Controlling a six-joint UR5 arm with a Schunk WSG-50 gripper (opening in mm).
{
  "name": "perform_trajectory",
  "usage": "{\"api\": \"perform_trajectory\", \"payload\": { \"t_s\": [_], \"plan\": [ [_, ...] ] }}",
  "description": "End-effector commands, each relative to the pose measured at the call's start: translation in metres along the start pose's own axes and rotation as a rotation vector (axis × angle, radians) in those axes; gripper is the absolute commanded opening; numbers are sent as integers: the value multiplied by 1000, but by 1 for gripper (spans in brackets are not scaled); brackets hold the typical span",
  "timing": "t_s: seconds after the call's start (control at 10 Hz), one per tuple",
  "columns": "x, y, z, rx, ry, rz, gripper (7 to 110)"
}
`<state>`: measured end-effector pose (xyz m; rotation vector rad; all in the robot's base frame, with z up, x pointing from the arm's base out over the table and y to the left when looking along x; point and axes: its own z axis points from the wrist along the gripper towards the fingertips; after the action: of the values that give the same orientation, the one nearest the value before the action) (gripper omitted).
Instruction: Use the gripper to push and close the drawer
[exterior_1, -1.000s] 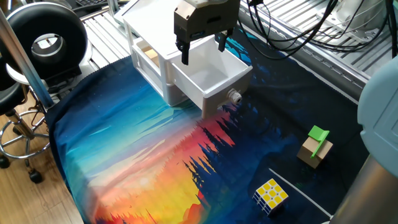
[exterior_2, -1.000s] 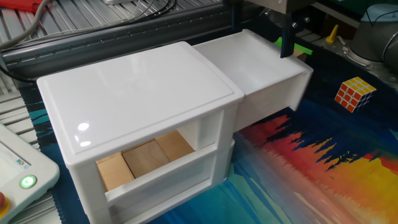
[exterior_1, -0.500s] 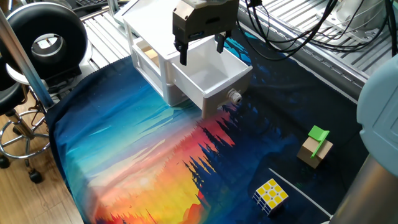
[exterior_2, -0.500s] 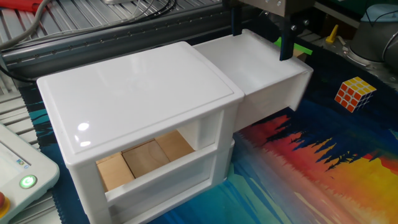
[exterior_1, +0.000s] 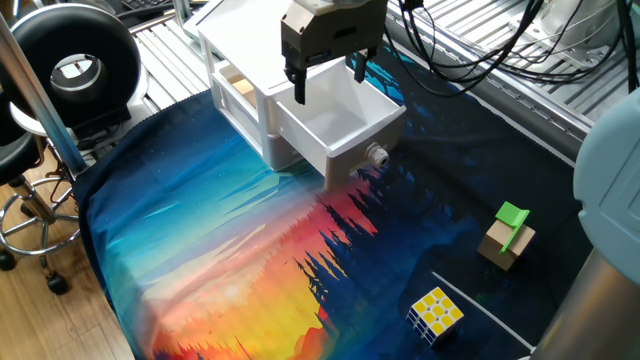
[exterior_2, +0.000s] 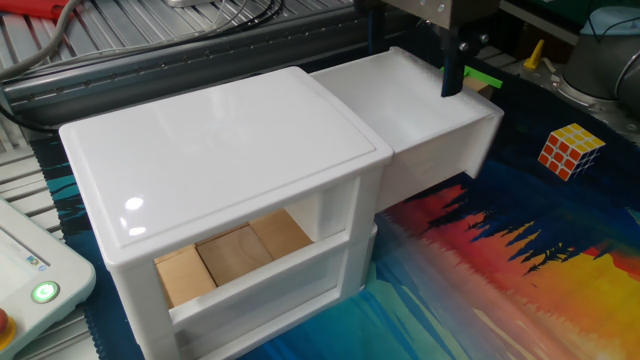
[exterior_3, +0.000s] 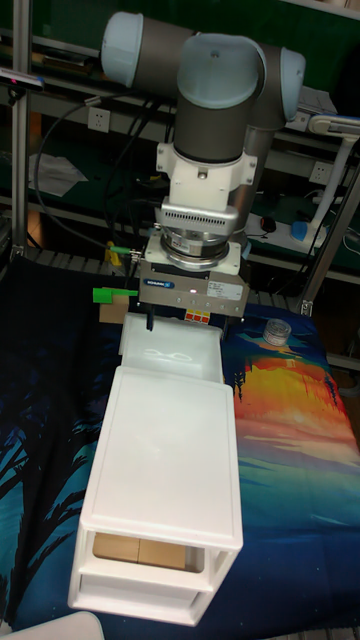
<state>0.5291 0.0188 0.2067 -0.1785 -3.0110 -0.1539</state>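
The white drawer (exterior_1: 345, 122) stands pulled out of the top of a small white cabinet (exterior_1: 243, 45), with its round knob (exterior_1: 377, 155) facing the colourful cloth. It looks empty inside. My gripper (exterior_1: 328, 84) hangs open just above the drawer, one black finger near each side wall. In the other fixed view the gripper (exterior_2: 412, 60) is cut off at the top edge above the drawer (exterior_2: 435, 125). The tall fixed view shows the gripper (exterior_3: 190, 322) over the drawer (exterior_3: 170, 352), beyond the cabinet top (exterior_3: 170, 460).
Wooden blocks (exterior_2: 232, 255) lie in the cabinet's open lower compartment. A Rubik's cube (exterior_1: 435, 312) and a wooden block with a green piece (exterior_1: 510, 238) sit on the cloth to the right. A black stool (exterior_1: 70, 60) stands at the left. Cables hang behind the arm.
The gripper has shifted only slightly above the drawer and stays open. The drawer has not moved.
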Motion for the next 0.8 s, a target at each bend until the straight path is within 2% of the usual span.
{"api": "perform_trajectory", "payload": {
  "t_s": [0.0,0.5,0.6,0.7],
  "plan": [
    [3,-1,-1,1,13,17,109],
    [-8,2,-1,-8,-32,48,109],
    [-13,3,-2,-13,-53,49,109],
    [-26,5,-3,-25,-103,46,109]
  ]
}}
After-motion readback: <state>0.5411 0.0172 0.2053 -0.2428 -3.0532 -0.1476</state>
